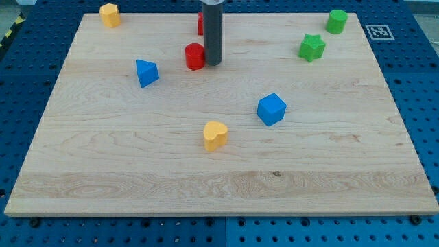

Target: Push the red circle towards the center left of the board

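Eight blocks show on the board [219, 185]. Red circle [195, 56]: a short, plain red cylinder with a flat round top, standing upright in the upper middle, a little left of centre. My tip [212, 64] rests just beside it on the view's right, touching or nearly so; it is a bare rod, with nothing to open and nothing held. Behind the rod a second red block [200, 23] peeks out, shape hidden. Blue triangle [146, 73] sits near the circle's left. Yellow heart [215, 135] and blue cube [271, 109] lie lower, well apart
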`<state>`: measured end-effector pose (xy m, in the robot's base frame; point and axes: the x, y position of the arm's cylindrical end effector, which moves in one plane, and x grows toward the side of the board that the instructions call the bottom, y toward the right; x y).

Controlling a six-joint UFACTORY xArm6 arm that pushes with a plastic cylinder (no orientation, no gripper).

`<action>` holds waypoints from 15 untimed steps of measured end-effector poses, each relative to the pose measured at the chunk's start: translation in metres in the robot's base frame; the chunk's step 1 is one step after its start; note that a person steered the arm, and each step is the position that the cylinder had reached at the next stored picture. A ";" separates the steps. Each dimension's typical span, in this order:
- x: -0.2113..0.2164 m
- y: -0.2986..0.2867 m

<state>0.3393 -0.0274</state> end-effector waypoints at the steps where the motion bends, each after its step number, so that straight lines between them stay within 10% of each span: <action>1: 0.000 -0.032; 6: -0.060 -0.076; 15: -0.027 -0.105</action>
<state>0.3125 -0.1328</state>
